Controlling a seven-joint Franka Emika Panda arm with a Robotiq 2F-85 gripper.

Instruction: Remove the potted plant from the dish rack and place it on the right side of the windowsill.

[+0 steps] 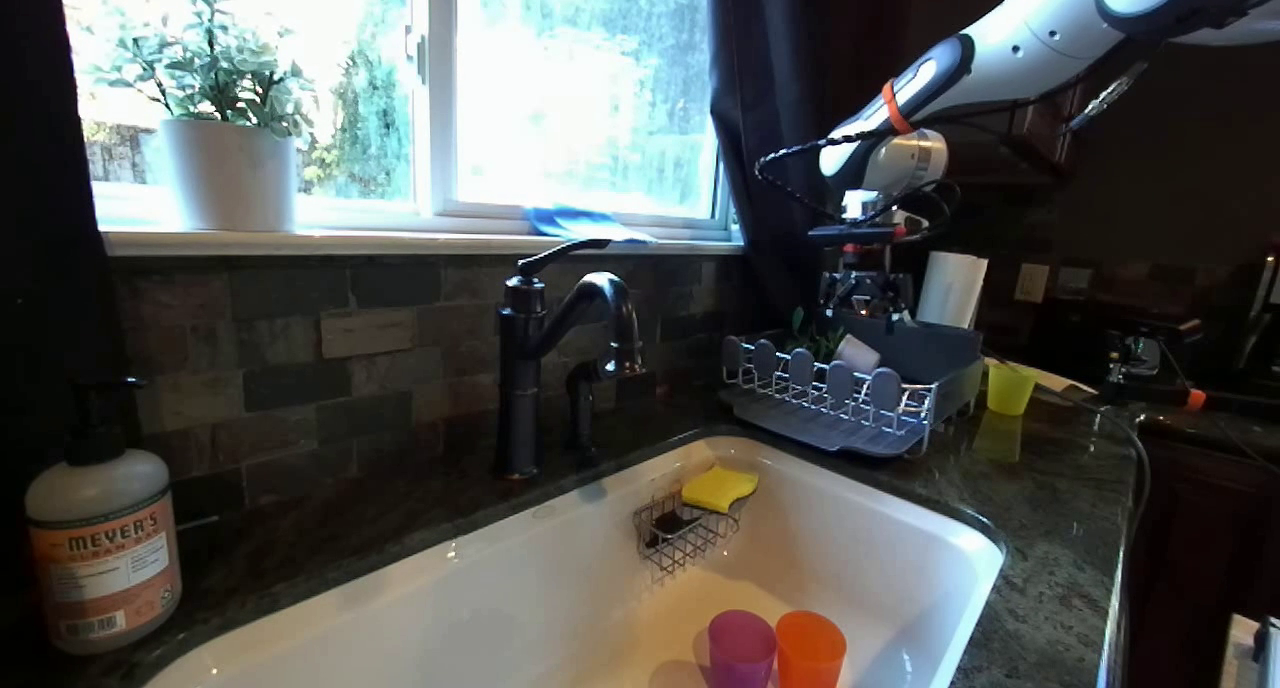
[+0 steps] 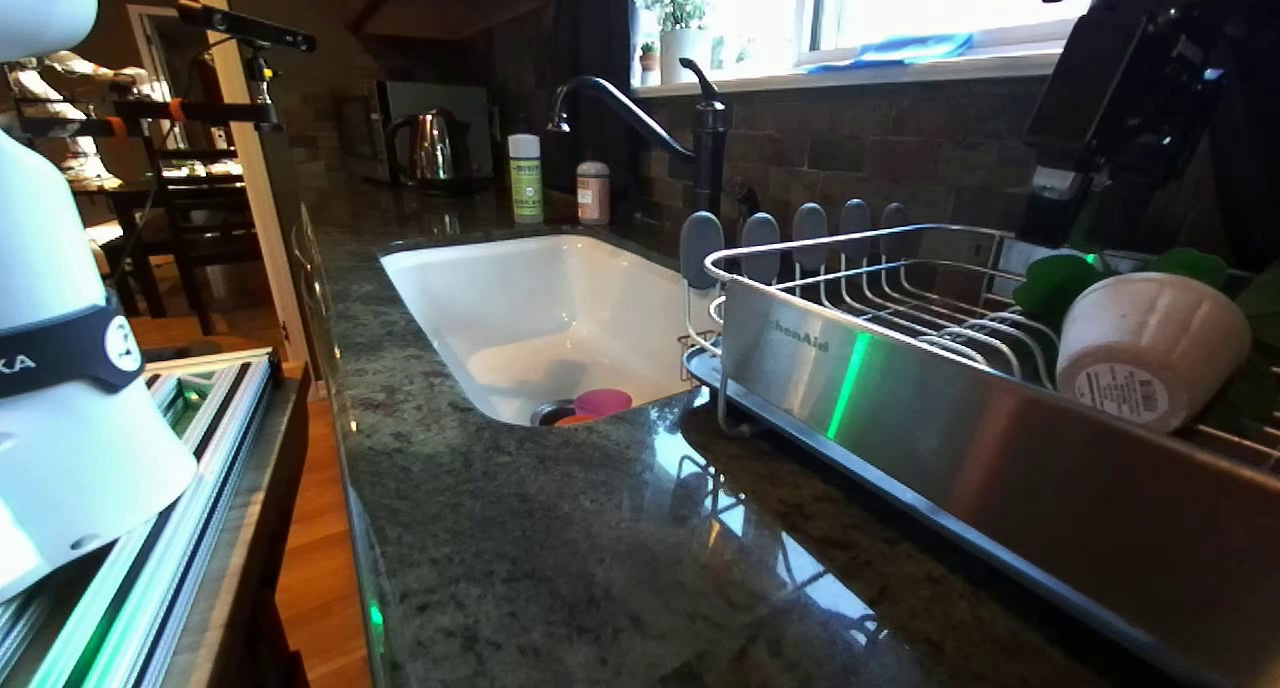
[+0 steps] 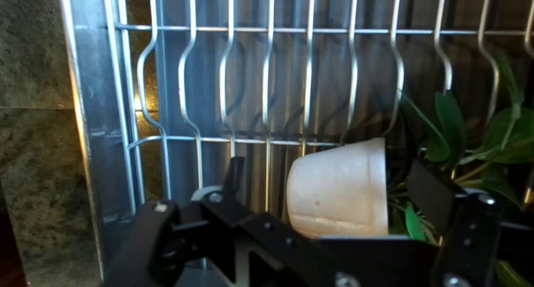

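Observation:
The potted plant lies on its side in the dish rack, its pale pot [image 1: 857, 354] tipped over; the pot also shows in an exterior view [image 2: 1150, 353] and in the wrist view [image 3: 338, 191]. Its green leaves point right in the wrist view. The dish rack [image 2: 800, 353] has metal wires and grey knobs. My gripper [image 3: 333, 182] is open above the rack. One finger stands left of the pot's base with a gap; the other is among the leaves past the rim. It also shows in an exterior view [image 1: 865, 303]. The windowsill [image 1: 400, 243] runs under the window.
A larger plant in a white pot [image 1: 228, 173] stands on the sill's left. A blue sheet [image 1: 590, 223] lies on its right part. The black faucet [image 1: 520, 368] rises between sink [image 1: 400, 578] and wall. A yellow-green cup [image 1: 1010, 388] and paper roll [image 1: 950, 288] are near the rack.

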